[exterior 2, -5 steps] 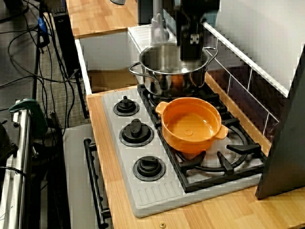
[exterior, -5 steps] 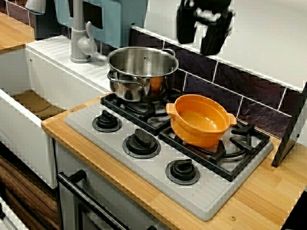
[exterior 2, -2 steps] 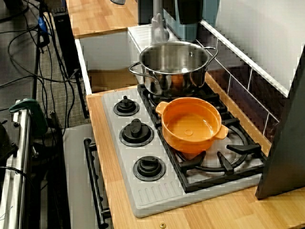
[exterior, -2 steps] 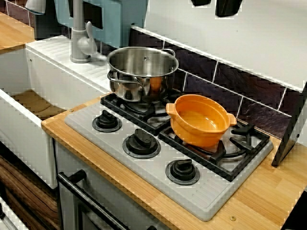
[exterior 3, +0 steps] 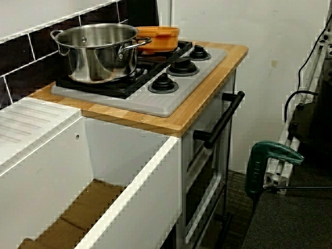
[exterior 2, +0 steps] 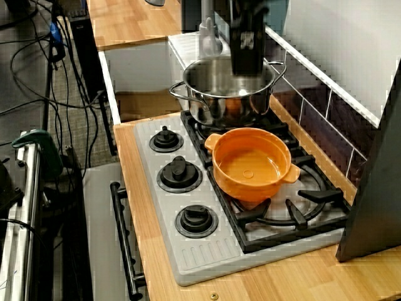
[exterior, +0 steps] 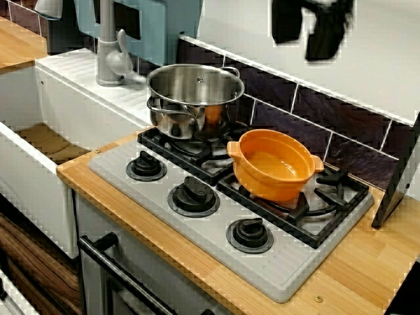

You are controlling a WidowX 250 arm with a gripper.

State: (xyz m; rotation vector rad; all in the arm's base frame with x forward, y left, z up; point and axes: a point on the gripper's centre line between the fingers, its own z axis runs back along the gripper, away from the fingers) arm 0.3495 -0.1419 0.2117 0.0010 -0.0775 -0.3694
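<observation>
Overhead, the gripper (exterior: pixel 303 47) hangs in mid-air, jaws released and empty, well above the hob (exterior: pixel 197 230). In the front view it stands before the white wall over the tiles (exterior: pixel 308 108); in the high view it overlaps the far rim of the pot (exterior 2: pixel 229 88). The steel pot sits upright on the grate nearest the sink (exterior: pixel 39 141). An orange bowl (exterior: pixel 274 164) sits on the adjoining grate just beside the pot; whether they touch cannot be told. Three knobs (exterior: pixel 193 195) line the hob's front. A tap (exterior: pixel 108 52) stands beyond the pot, and a dark panel (exterior: pixel 397 177) leans at the desk's (exterior: pixel 367 262) far end.
</observation>
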